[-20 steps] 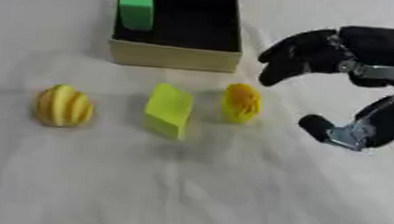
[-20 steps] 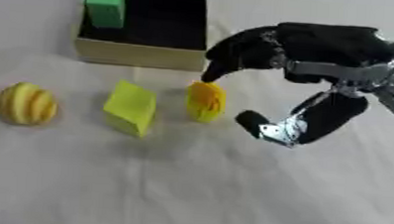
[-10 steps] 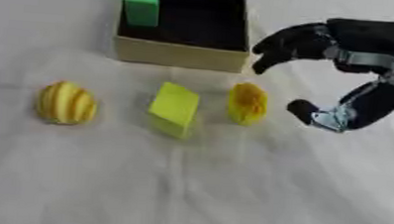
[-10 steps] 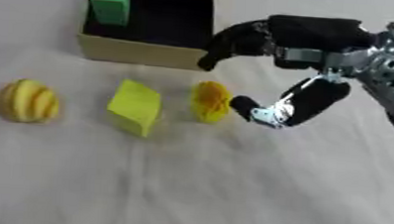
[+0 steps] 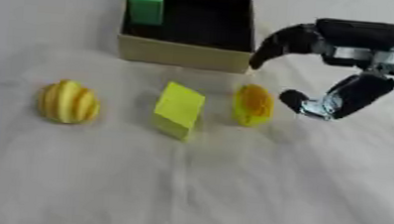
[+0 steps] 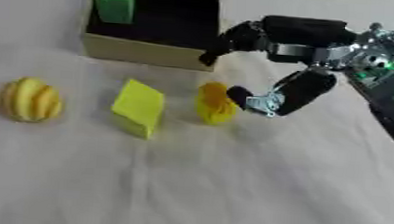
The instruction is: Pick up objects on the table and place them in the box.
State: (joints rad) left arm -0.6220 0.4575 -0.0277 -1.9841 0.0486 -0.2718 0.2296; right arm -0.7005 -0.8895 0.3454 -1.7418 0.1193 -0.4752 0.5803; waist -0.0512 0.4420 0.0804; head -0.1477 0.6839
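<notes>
right hand [image 6: 295, 66] reaching in from the right, just beside the orange-yellow fruit [image 5: 252, 105]; fingers [image 5: 273, 44] spread above it, thumb low at its right side, holding nothing, not closed round it yet

fruit lying on the white-cloth bench [image 5: 230, 186], in front of the box [image 5: 183, 58]

yellow block [image 5: 179, 110] flat on the cloth, turned at an angle, just left of the fruit; striped yellow bread roll [image 5: 68, 102] well apart at far left

box at the far side of the bench, dark inside, green block [image 5: 145, 2] standing against its left wall

left hand out of view
</notes>
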